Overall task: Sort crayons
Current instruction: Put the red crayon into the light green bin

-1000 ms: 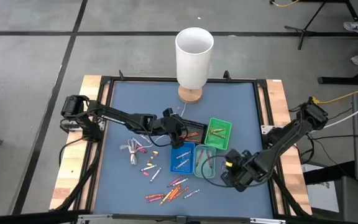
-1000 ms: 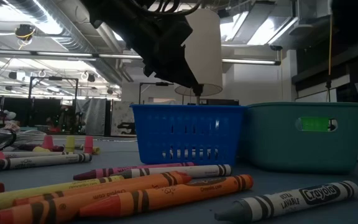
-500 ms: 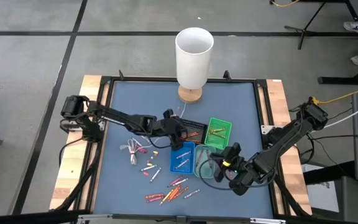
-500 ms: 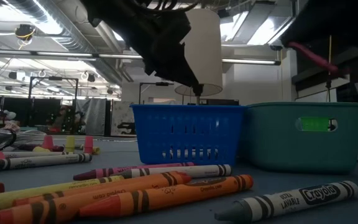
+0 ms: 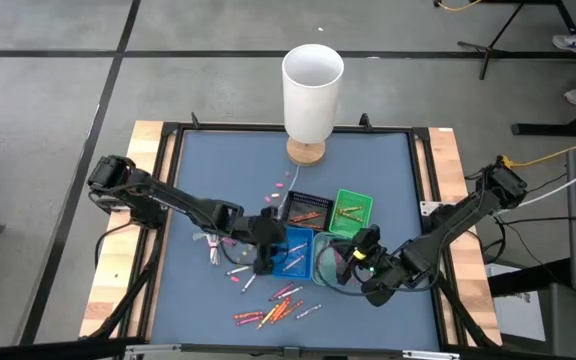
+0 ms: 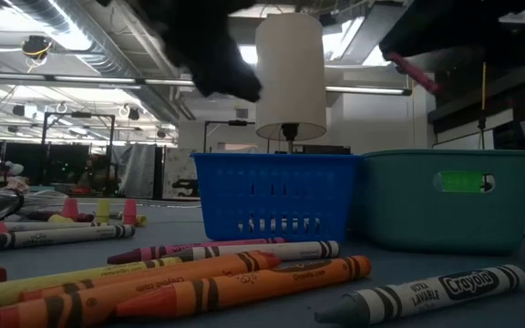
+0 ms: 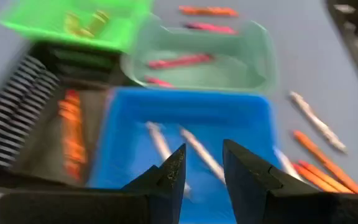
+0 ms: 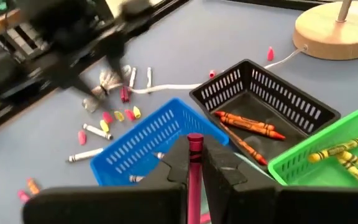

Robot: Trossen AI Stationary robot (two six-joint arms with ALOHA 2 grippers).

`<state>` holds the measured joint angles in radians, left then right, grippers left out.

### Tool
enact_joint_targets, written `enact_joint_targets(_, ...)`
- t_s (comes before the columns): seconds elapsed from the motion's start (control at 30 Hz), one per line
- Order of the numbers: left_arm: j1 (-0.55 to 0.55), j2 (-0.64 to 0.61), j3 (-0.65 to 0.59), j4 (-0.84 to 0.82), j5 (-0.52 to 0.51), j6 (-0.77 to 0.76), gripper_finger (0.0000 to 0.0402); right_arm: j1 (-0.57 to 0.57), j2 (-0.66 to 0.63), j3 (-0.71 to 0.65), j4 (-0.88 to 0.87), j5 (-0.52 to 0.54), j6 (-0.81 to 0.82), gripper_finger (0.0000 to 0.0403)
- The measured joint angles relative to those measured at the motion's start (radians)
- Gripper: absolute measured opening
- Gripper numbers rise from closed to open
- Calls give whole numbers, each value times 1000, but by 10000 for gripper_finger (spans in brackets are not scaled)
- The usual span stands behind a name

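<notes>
The right gripper (image 8: 194,163) is clamped on a pink crayon (image 8: 194,155), holding it above the teal tray (image 5: 330,258). The left gripper (image 7: 202,168) hovers over the blue tray (image 7: 185,124), fingers slightly apart and empty. Two pale crayons (image 7: 185,146) lie in that tray, orange ones (image 8: 244,124) in the black tray (image 8: 272,106), what look like yellow ones (image 8: 340,152) in the green tray (image 8: 328,149); loose crayons (image 5: 273,305) remain on the table (image 5: 368,170)

Four small trays (image 5: 318,232) clustered mid-desk (image 5: 218,170), in front of lamp (image 5: 311,95); loose crayons (image 5: 273,308) scattered nearer the front edge; cord bundle (image 5: 213,240) left of trays.
</notes>
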<state>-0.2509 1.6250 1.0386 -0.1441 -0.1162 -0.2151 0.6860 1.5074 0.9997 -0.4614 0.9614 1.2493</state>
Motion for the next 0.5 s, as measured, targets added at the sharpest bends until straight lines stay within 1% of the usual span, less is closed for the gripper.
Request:
enact_joint_targets(0.13,-71,-1,0,-80,37,-83,89,-38,4,0,2,-45,0,21)
enact_joint_targets(0.3,-154,-1,0,-187,33,-168,89,-85,17,0,10,-119,1,21)
enact_joint_targets(0.4,-193,-1,0,-223,28,-219,89,-102,20,0,13,-159,1,24)
enact_joint_targets(0.5,-225,5,0,-262,7,-277,89,-112,19,0,18,-169,-1,41)
